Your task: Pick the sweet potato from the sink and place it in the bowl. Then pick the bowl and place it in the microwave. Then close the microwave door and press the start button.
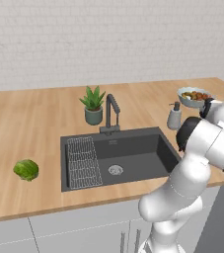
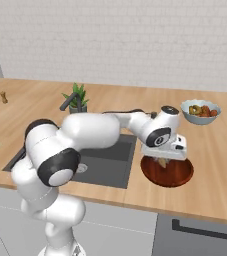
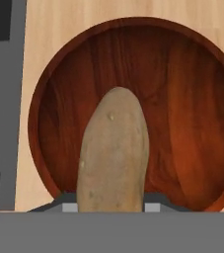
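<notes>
My gripper (image 2: 162, 161) is shut on the sweet potato (image 2: 162, 163), a dull brown root that hangs just above the bowl (image 2: 177, 175). The reddish-brown bowl stands on the counter right of the sink (image 2: 107, 162). In the hand view the sweet potato (image 3: 114, 153) points up from the bottom over the bowl's glossy inside (image 3: 182, 99), and the fingertips show on either side of it. The dark basin of the sink (image 1: 133, 153) holds nothing but its drain. The microwave and its door are out of view.
A wire rack (image 1: 83, 161) lies in the sink's left side, with the faucet (image 1: 111, 113) and a potted plant (image 1: 93, 105) behind. A soap dispenser (image 1: 174, 116) and a pale fruit bowl (image 2: 200, 111) stand at the right. A lettuce (image 1: 26, 169) lies on the left.
</notes>
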